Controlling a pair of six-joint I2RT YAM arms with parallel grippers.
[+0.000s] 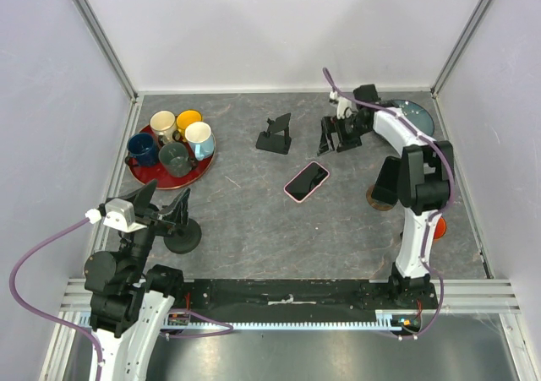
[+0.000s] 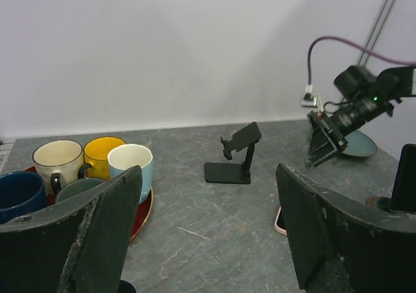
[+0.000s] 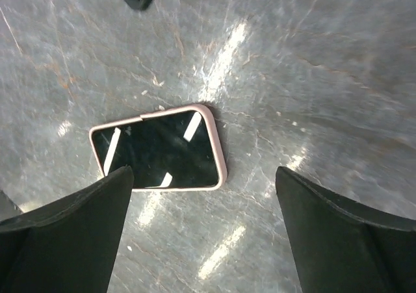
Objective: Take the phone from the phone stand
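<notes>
The phone, black screen in a pink case, lies flat on the grey table, apart from the stand. It also shows in the right wrist view, and its pink edge shows in the left wrist view. The black phone stand stands with nothing on it behind the phone; it also shows in the left wrist view. My right gripper is open and holds nothing, above the table to the right of the stand. My left gripper is open and holds nothing at the near left.
A red tray with several mugs sits at the back left. A dark round base is under my left gripper. A teal plate lies at the back right, and a brown coaster by the right arm.
</notes>
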